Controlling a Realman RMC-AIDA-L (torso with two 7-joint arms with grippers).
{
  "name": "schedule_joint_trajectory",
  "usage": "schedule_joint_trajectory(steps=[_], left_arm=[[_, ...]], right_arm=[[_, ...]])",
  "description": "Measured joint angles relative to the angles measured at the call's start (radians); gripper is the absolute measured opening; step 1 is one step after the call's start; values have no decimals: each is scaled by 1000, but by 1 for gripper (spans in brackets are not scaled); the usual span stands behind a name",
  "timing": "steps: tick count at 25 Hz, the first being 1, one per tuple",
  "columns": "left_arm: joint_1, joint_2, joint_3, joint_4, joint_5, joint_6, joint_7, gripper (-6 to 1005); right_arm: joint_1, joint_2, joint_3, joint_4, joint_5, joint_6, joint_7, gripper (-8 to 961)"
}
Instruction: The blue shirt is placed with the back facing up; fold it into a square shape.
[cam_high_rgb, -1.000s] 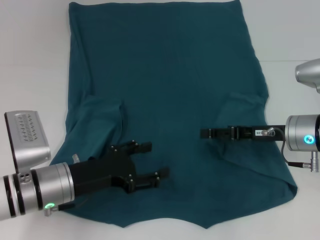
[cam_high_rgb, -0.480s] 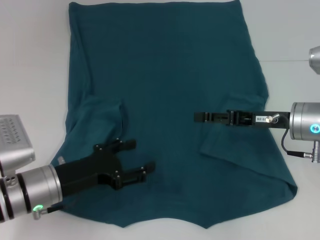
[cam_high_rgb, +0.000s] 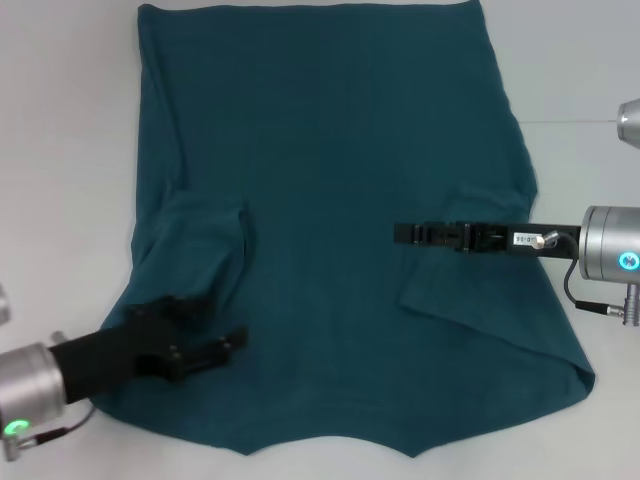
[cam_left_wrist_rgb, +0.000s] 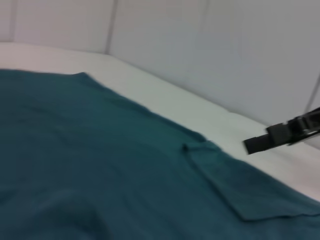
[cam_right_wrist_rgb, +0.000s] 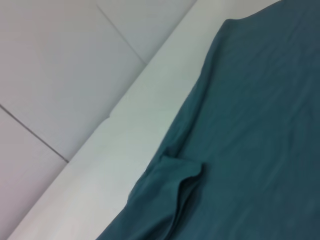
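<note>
The blue shirt (cam_high_rgb: 330, 150) lies flat on the white table (cam_high_rgb: 60, 120), plain side up, with both sleeves folded in over the body. My left gripper (cam_high_rgb: 210, 325) is open and empty, just above the shirt's near left part, beside the folded left sleeve (cam_high_rgb: 200, 240). My right gripper (cam_high_rgb: 405, 234) shows edge-on as a thin black bar above the folded right sleeve (cam_high_rgb: 480, 300). The shirt also shows in the left wrist view (cam_left_wrist_rgb: 100, 165) and the right wrist view (cam_right_wrist_rgb: 260, 125). The right gripper appears far off in the left wrist view (cam_left_wrist_rgb: 280, 135).
Bare white table surrounds the shirt on the left and right (cam_high_rgb: 590, 80). A pale wall (cam_left_wrist_rgb: 200, 45) stands behind the table. The shirt's neckline lies at the near side.
My left arm has drawn back toward the near left, its gripper still open. My right gripper has lifted slightly over the folded sleeve. The shirt has not moved.
</note>
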Motion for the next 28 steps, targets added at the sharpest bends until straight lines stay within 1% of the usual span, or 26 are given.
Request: schedule_joint_trajectory(steps=[7,14,21,28], left_arm=[[50,-2,-89,139,124,53,-155,835],[94,-7,-156,219,181,79,-180,834],[105,-5,-206,240,262,71,-167,832],[112,-6,-225,243,276,62,-133,831]], right_arm=[[-3,1,3,1,5,11,-2,765],[-3,2,14,-3,6,16,-2,766],[-3,-1,15,-3,6,21,1,766],[-2,-2,15,-4,6,21,3,765]])
